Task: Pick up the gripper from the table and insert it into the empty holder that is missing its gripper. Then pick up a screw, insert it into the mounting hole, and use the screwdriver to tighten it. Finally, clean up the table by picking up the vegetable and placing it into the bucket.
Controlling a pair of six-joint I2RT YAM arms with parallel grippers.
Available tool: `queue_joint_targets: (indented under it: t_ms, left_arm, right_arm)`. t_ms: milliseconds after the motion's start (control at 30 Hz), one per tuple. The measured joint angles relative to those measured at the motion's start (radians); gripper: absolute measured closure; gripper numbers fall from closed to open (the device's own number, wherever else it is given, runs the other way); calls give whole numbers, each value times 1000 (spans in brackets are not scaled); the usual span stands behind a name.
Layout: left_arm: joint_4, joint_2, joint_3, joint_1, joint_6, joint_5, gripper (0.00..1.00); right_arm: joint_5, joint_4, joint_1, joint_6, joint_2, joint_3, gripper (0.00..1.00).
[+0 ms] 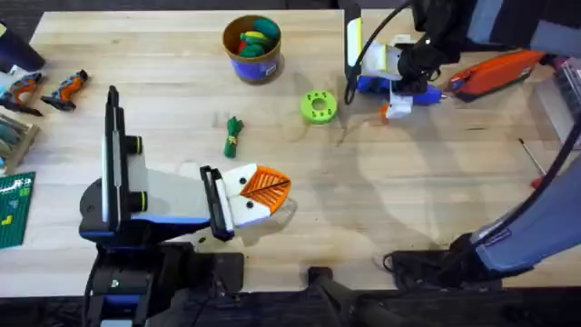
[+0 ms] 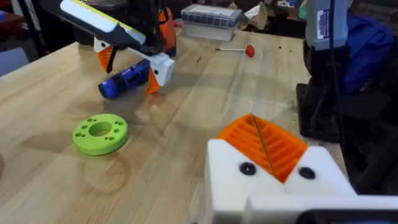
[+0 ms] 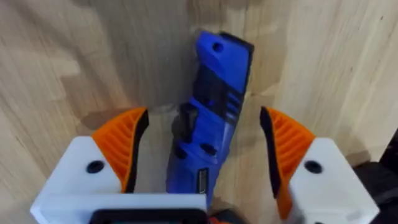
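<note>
Straddling the screwdriver (image 3: 208, 118) on the wooden table (image 1: 408, 200), the right gripper (image 3: 202, 155) was spread wide, pads apart from it; the left gripper (image 1: 263, 186) sat pressed together.

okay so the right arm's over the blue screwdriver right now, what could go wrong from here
1. The right tool is open and straddles the screwdriver, which lies at a slant between the pads; closing may twist it or grip it off-centre.
2. The screwdriver is flat-sided and lies flat on the table, so a nudge could slide it.
3. The green disc and the vegetable lie between the arms; a low carry toward the left tool might knock them.
</note>
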Motion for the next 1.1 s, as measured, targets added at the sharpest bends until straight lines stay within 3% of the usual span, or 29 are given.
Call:
queue_joint_targets:
  t_ms: [267, 300, 333, 400, 433, 633, 767, 933, 1100]
  left_arm:
    - [0, 0, 0, 0, 1, 0, 980]
    - [0, 0, 0, 0, 5, -1, 907]
    - [0, 0, 0, 0, 4, -1, 439]
    - [0, 0, 0, 0, 3, -1, 132]
    - [0, 0, 0, 0, 2, -1, 17]
    - [2, 0, 0, 0, 3, -3, 16]
    - [10, 0, 0, 2, -29, -36, 15]
    - [35, 0, 1, 31, -61, -82, 17]
    - [20, 7, 77, 71, -68, -186, 17]
  right_arm:
    - [13, -18, 20, 132, -56, 1, 19]
    - [13, -18, 28, 158, -81, 1, 19]
    - [3, -18, 55, 256, -178, 1, 20]
    - [-15, -18, 71, 350, -254, 1, 19]
    - [-34, -18, 82, 512, -358, 1, 20]
    - [-43, -33, 82, 907, -545, 1, 20]
    - [-48, -140, 82, 1139, -670, 1, 20]
    - [-55, -353, 82, 1315, -789, 1, 19]
    - [-61, -505, 82, 1407, -829, 1, 20]
